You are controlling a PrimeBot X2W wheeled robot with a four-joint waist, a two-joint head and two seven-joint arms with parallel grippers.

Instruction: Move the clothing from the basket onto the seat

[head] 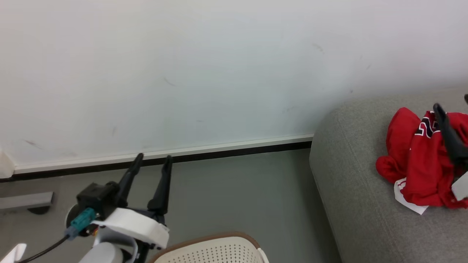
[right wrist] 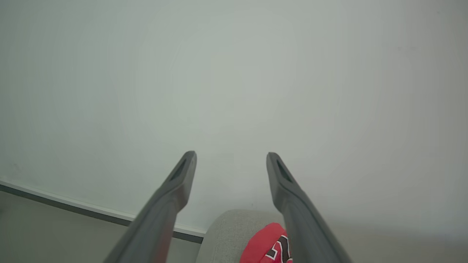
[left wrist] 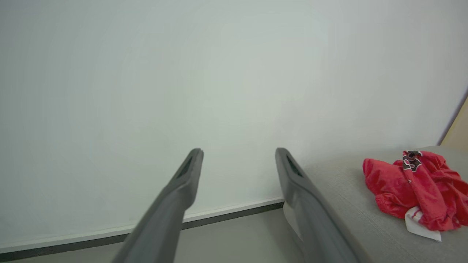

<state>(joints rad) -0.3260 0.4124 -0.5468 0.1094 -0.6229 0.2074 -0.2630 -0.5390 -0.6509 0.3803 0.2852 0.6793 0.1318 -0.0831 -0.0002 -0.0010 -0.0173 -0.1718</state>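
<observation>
**Around the work area: wall, floor and edges**

Ahead of you stands a pale, plain wall (head: pixel 182 65) carrying a few faint scuff marks (head: pixel 170 82). Along its foot runs a white skirting strip (head: pixel 219 146) with a black line beneath it, meeting a smooth grey floor (head: pixel 237 190). At your far left a flat grey bar (head: pixel 25 200) lies low over the floor, with a dark rounded foot (head: pixel 36 210) under it. In the left wrist view you see a beige panel (left wrist: pixel 457 131) at the right edge.
</observation>
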